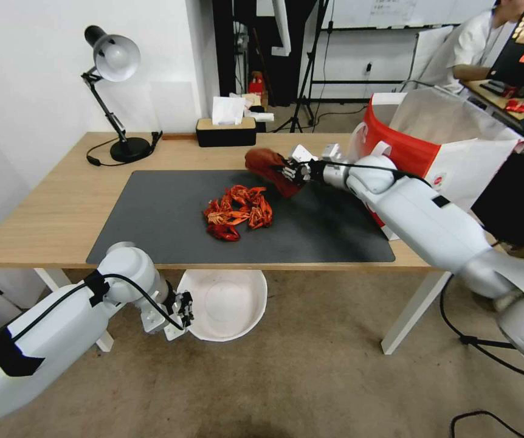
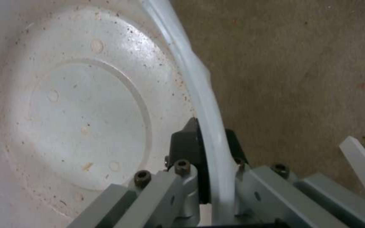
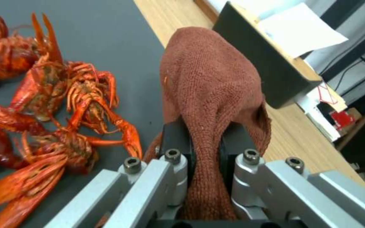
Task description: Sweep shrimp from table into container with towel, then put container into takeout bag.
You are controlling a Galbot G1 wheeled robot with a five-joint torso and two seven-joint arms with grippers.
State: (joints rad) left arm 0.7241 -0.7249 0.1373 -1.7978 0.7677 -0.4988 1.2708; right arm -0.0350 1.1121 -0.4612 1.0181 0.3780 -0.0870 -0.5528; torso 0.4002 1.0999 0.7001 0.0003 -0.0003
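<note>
Lower left of the head view: left pincer (image 1: 183,309) clamped on the rim of the bowl (image 1: 228,304), held below the counter (image 1: 43,213) edge, over the floor. Centre: shrimp (image 1: 239,212) heaped on the dark mat (image 1: 152,219). Just right and above: right pincer (image 1: 291,171) clamped on the towel (image 1: 268,165), raised near the heap. Far right: bag (image 1: 444,146) standing on the counter end.

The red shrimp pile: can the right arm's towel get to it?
Probably yes. The right end effector grips the rust-red soft towel just beyond the bright red-orange shrimp heap, with bare dark grey mat between them.
</note>
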